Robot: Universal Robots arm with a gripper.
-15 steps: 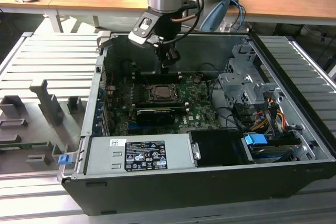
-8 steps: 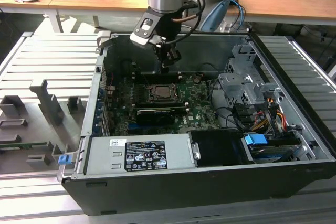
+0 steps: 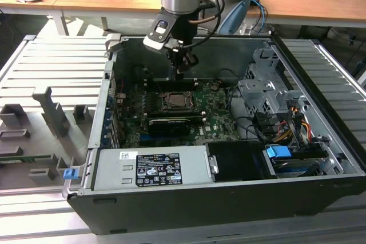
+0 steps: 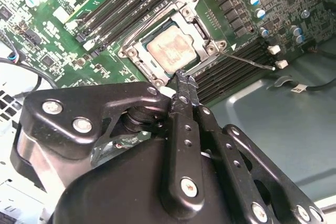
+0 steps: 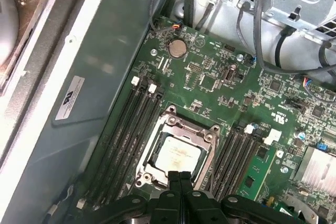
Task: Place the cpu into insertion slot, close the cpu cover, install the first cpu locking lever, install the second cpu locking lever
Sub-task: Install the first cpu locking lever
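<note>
The cpu (image 4: 169, 51) (image 5: 178, 156), a pale square chip, sits in the insertion slot (image 3: 178, 101) on the green board. The silvery cpu cover (image 4: 195, 20) (image 5: 184, 128) lies flat around it, and the chip's face shows through its window. A thin metal locking lever (image 4: 253, 62) sticks out from the slot's side over the black memory slots. In the exterior view my gripper (image 3: 180, 68) hangs above the board just behind the slot. In both wrist views its tip (image 4: 185, 81) (image 5: 181, 178) is at the slot's edge, fingers pressed together, holding nothing.
The open computer case holds a long black card (image 3: 168, 123) in front of the slot, a power supply (image 3: 151, 167), a drive cage (image 3: 263, 92) with cables (image 3: 300, 124), and memory slots (image 5: 126, 129). The case wall (image 5: 100, 77) runs close by. Grey fixtures (image 3: 51, 110) stand outside.
</note>
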